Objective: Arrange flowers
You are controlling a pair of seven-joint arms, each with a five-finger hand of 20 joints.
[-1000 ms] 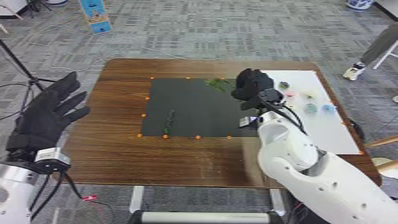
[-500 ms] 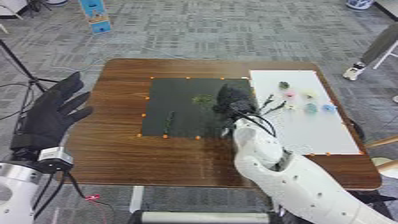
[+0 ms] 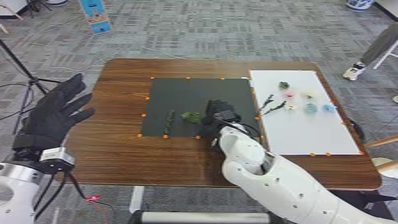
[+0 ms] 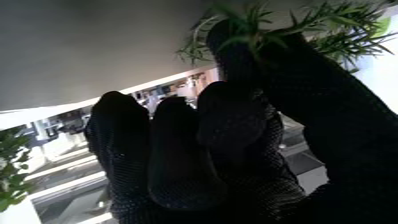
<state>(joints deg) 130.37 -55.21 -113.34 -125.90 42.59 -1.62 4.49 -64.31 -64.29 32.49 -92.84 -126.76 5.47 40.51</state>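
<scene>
In the head view, the green leafy sprig (image 3: 192,117) lies just to the left of the right hand (image 3: 220,110), beside its fingertips and over the black mat (image 3: 200,92). The sprig appears as a rounded clump, so I cannot tell which way its stem points. A dark green stem (image 3: 169,123) lies on the mat farther left, its long axis running from the near edge toward the far one, slightly aslant. On the white board (image 3: 306,135), to the right, two dark sprigs (image 3: 277,107) lie slanting near small flower heads (image 3: 310,108) in pink, pale yellow and blue. The mat and board rest on the brown wooden table (image 3: 107,160), with orange markers around their edges. The left hand (image 3: 53,115) is wide open beside the table's left side. Beyond are grey carpet (image 3: 213,30) and a dark tripod (image 3: 31,75).

In the right wrist view, the right hand (image 4: 182,160) pinches the sprig between thumb and finger, at their tips. Its narrow leaves fan out crosswise past the thumb. Behind are a plain grey surface (image 4: 80,50) and a bright room; more green leaves (image 4: 11,165) appear beyond the fingers.
</scene>
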